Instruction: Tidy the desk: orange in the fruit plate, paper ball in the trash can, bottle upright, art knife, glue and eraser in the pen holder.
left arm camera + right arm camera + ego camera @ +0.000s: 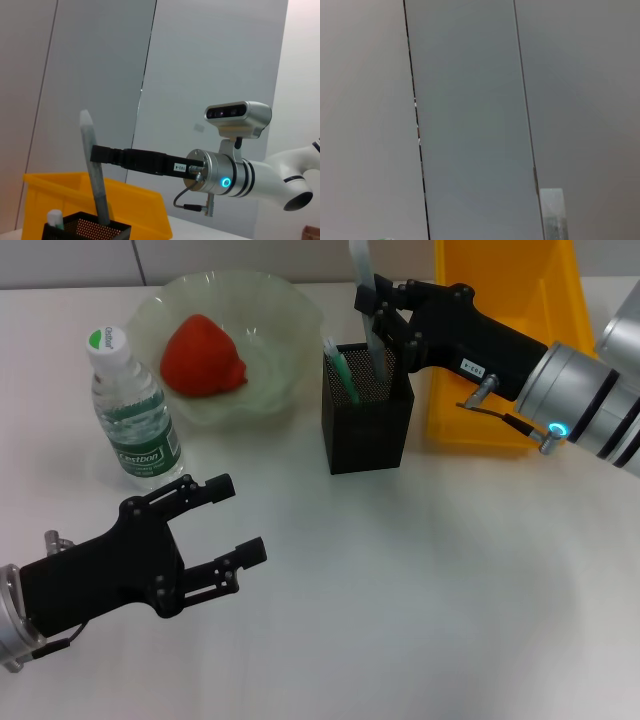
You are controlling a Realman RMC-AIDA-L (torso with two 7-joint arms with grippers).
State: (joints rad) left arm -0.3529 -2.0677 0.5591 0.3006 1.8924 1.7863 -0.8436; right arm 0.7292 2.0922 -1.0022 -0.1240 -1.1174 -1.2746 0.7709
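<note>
White and matte, the bench point(420, 590) carries a black mesh pen holder point(366, 410) of square section near its middle, with a yellow plastic bin point(500, 330) just behind and to its right. The right gripper point(378, 315) reaches over the holder from the right and is clamped on a long, pale grey-green art knife point(362, 280), whose long axis stands nearly upright: its lower end sits inside the holder and its upper end points up and slightly away. A green-and-white glue stick point(340, 368) leans in the holder's left corner. To the left, a translucent, wavy-rimmed fruit plate point(270, 330) holds a reddish-orange fruit point(202, 357), and a clear plastic bottle point(130, 410) with a white cap and green label stands upright just beside the plate. The left gripper point(235, 530) hovers low over the near left part of the bench, its black fingers spread apart and holding nothing. The left wrist view shows what the head view cannot: the knife point(95, 170) from the side, tilted a little, with the right gripper's fingers pinching it about midway above the mesh rim point(87, 222). The right wrist view shows only grey wall panels and the knife's frosted upper tip point(553, 212).
</note>
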